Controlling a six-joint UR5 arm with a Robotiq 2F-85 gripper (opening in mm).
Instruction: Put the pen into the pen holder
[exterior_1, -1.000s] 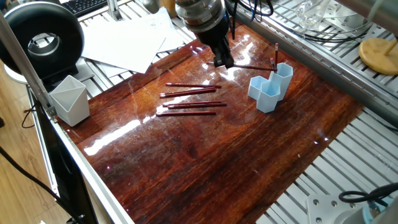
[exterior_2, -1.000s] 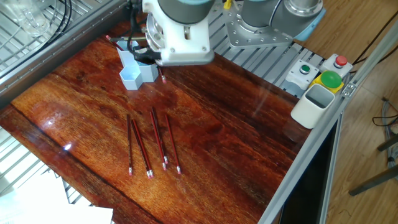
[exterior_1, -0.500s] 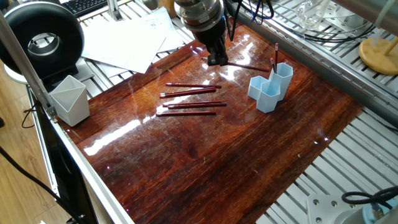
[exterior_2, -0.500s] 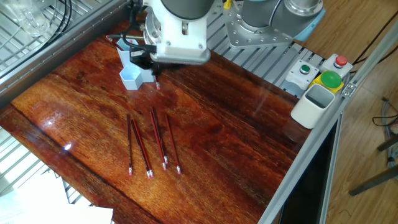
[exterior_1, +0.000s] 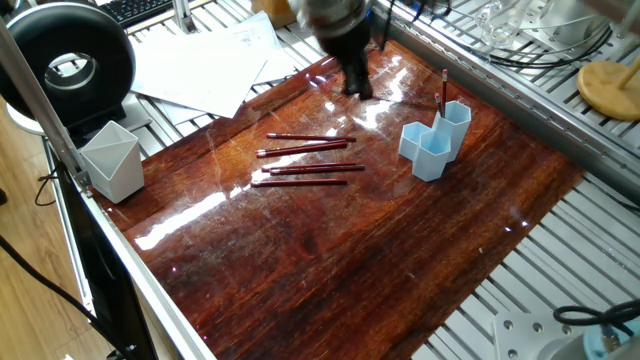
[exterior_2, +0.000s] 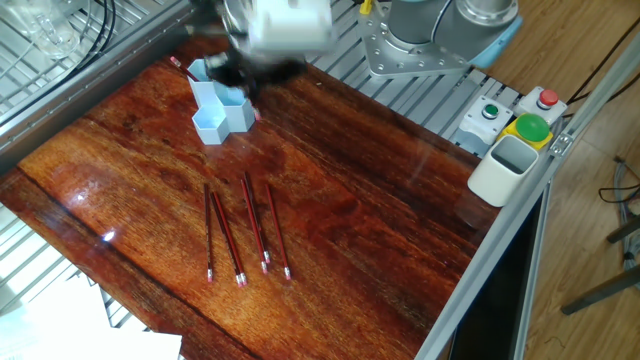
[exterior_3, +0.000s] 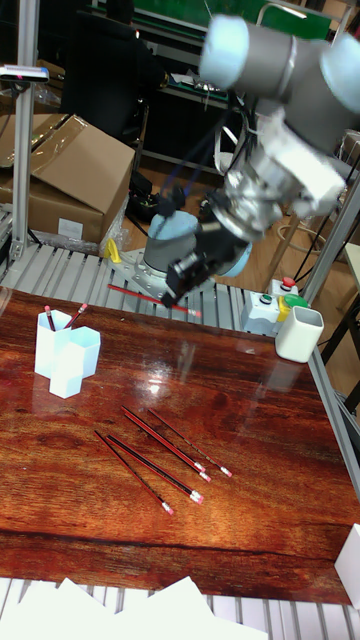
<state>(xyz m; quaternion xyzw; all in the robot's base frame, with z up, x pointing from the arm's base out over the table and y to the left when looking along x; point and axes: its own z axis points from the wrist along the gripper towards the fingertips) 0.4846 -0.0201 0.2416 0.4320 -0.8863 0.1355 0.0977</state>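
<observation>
One pen (exterior_3: 150, 298) is carried clear of the tabletop (exterior_3: 250, 400), held near its middle and lying roughly level in the closed claw (exterior_3: 178, 290), at about 2 o'clock from the pen holder (exterior_3: 62, 356). It is judged light, stiff and slippery; a mid-shaft hold limits swing. Six pens (exterior_3: 160, 455) lie on the tabletop at 5 o'clock of the holder. Two are stood inside it.

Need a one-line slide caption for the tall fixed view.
Claw lifts a thin red pen above the table; six red pens remain, two stand in the light blue hexagonal holder.
</observation>
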